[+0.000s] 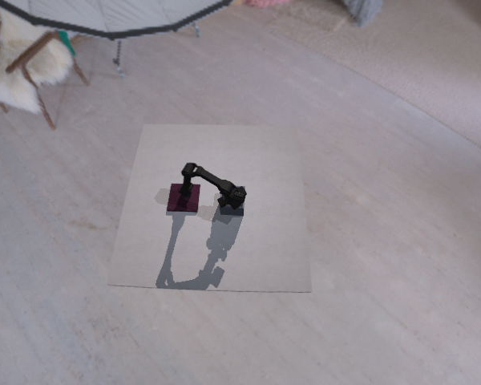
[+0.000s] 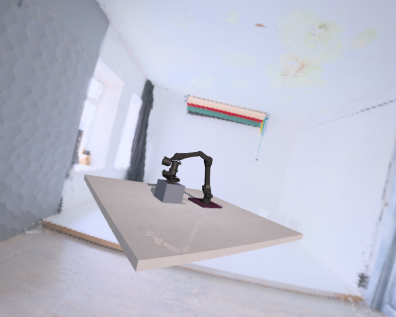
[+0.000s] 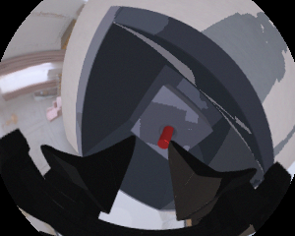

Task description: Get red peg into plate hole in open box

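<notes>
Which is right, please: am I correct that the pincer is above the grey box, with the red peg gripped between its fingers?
Not quite: the wrist view shows the red peg free of the fingers, which stand apart, with the peg down at the plate. The pincer is indeed above the grey box.
</notes>
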Robot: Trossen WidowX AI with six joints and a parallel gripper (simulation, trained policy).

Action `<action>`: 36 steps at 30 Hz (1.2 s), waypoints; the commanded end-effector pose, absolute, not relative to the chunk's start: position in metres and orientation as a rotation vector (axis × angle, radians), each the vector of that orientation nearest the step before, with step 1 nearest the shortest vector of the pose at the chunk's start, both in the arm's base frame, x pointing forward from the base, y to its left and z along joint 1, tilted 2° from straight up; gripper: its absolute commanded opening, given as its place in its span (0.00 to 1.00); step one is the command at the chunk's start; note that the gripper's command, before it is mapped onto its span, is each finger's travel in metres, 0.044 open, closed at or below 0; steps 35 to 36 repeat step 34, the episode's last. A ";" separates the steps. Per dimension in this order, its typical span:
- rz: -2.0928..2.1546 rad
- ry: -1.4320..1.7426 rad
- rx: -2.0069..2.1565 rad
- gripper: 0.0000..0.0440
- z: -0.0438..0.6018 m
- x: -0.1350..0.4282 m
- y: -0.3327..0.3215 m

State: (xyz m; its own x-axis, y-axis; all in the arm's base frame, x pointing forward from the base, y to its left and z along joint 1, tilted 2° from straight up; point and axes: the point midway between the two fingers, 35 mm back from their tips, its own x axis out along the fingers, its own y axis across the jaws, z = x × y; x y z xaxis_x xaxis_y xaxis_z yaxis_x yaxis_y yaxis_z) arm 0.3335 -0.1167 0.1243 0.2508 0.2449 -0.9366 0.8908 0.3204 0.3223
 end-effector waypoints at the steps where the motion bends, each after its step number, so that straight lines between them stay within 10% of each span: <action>1: -0.583 1.279 1.221 0.40 0.125 0.340 -0.118; 36: -0.286 1.130 1.190 0.36 0.169 0.380 -0.144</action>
